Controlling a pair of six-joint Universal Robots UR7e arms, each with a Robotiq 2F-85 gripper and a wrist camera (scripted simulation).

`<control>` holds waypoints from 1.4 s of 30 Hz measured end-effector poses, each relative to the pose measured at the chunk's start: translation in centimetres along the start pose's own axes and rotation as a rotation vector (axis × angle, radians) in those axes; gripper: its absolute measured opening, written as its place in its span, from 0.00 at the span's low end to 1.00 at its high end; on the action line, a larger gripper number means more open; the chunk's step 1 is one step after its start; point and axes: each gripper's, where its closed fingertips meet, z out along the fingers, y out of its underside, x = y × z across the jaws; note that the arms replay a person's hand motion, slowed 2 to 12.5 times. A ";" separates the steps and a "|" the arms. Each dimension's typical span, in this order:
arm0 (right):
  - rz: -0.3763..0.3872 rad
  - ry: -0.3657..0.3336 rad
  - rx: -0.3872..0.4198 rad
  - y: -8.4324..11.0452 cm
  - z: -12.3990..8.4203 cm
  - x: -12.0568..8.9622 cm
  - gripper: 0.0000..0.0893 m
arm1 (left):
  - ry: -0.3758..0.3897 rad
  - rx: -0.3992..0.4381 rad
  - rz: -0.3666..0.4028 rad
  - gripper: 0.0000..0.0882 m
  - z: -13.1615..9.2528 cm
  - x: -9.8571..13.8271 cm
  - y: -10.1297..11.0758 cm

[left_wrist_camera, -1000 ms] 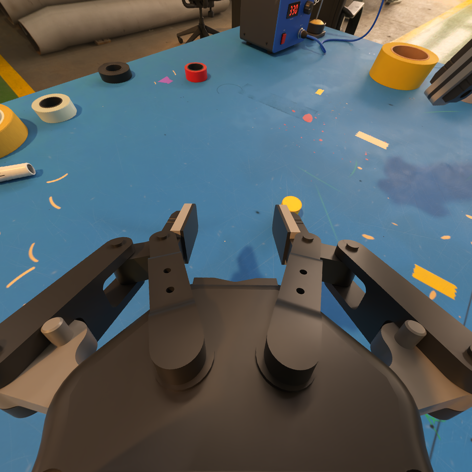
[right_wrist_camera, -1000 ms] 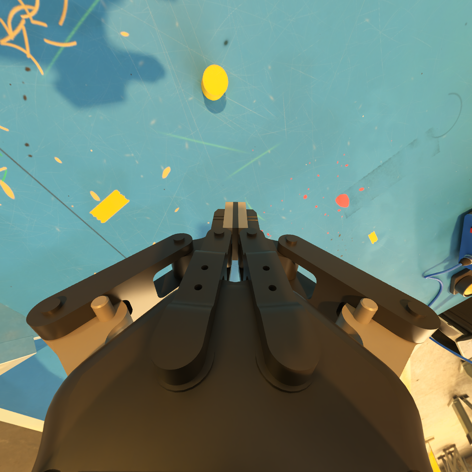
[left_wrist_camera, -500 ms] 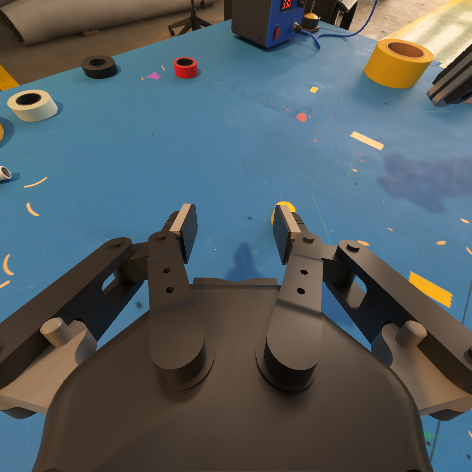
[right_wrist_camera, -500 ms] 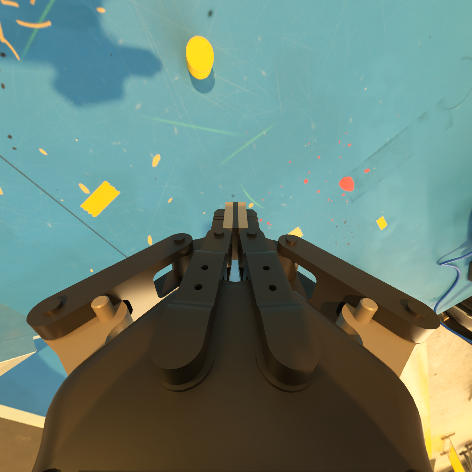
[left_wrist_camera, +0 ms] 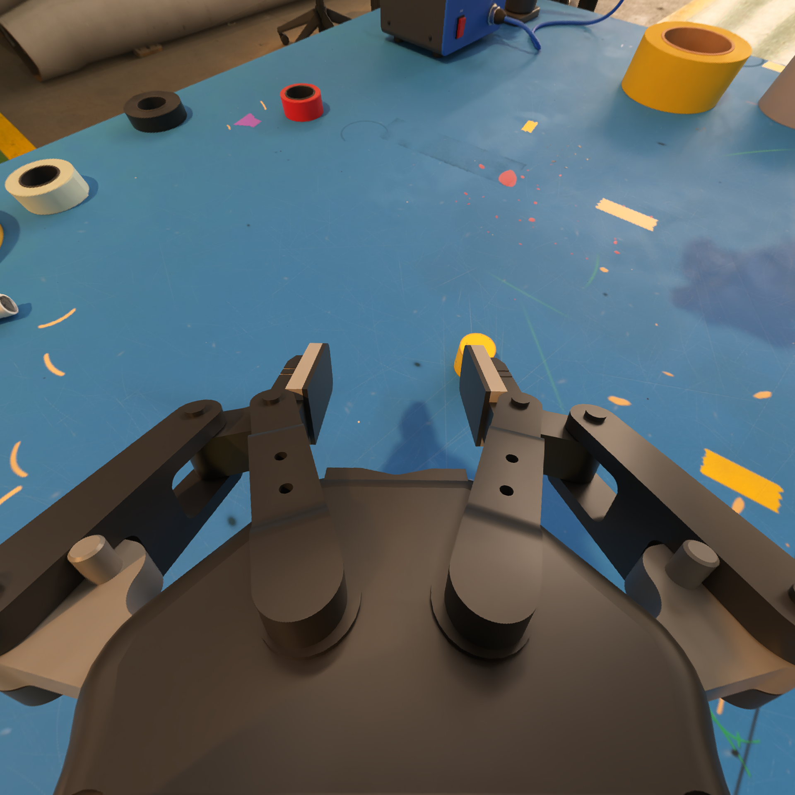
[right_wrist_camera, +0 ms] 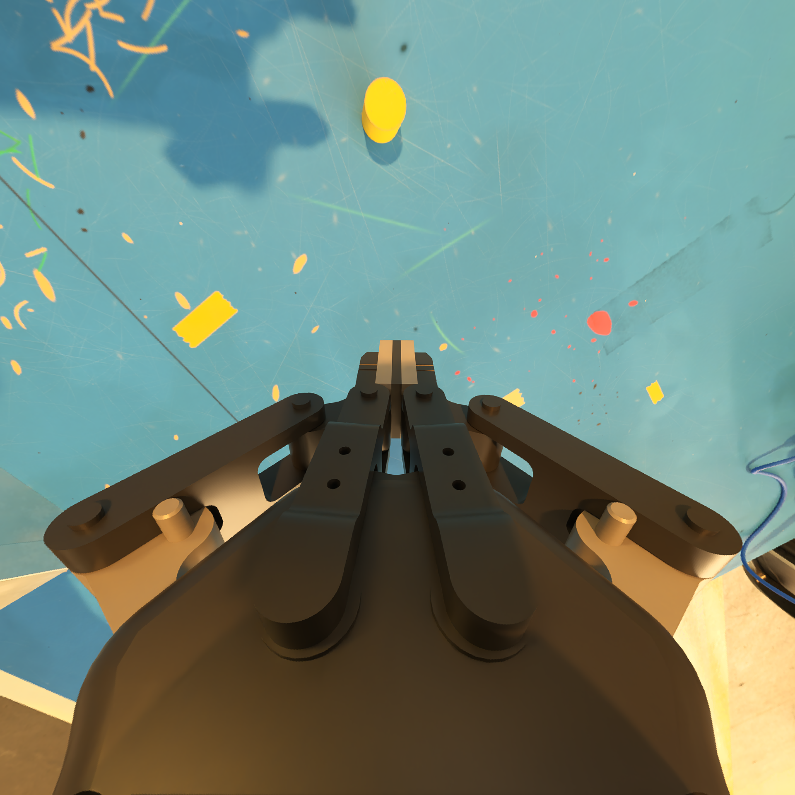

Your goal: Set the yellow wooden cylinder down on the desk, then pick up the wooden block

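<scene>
A short yellow wooden cylinder [left_wrist_camera: 472, 346] stands upright on the blue desk [left_wrist_camera: 387, 258], partly hidden behind my left gripper's right fingertip. My left gripper [left_wrist_camera: 393, 387] is open and empty, above the desk, with the cylinder just beyond and right of its gap. In the right wrist view the cylinder [right_wrist_camera: 383, 109] stands alone, far ahead of my right gripper [right_wrist_camera: 396, 361], which is shut on nothing and held above the desk. No wooden block shows in either view.
Tape rolls stand at the desk's far side: large yellow [left_wrist_camera: 684, 64], red [left_wrist_camera: 301, 102], black [left_wrist_camera: 154, 110] and white [left_wrist_camera: 45, 185]. A blue and dark box [left_wrist_camera: 443, 23] with a blue cable stands at the back. A white tube end [left_wrist_camera: 6, 305] lies at the left edge.
The left wrist view has shifted but the cylinder still sits partly behind the right fingertip. The right gripper's view swung; the cylinder stayed put on the desk.
</scene>
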 end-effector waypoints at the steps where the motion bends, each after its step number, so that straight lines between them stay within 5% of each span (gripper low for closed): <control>1: -0.004 0.001 0.010 -0.1 -0.2 -0.1 0.00 | 0.000 -0.005 0.002 0.61 0.0 0.0 0.1; 16: 0.014 -0.009 0.035 -0.2 -0.8 -0.2 0.00 | 0.012 -0.129 -0.004 0.63 0.2 -1.2 2.3; 31: 0.021 -0.018 0.052 -0.6 -1.0 -0.3 0.00 | -0.059 -0.215 0.011 0.63 -1.4 -4.0 4.1; 42: -0.017 -0.032 0.009 0.0 0.6 -0.4 0.00 | -0.088 -0.275 -0.001 0.64 -2.4 -5.1 5.7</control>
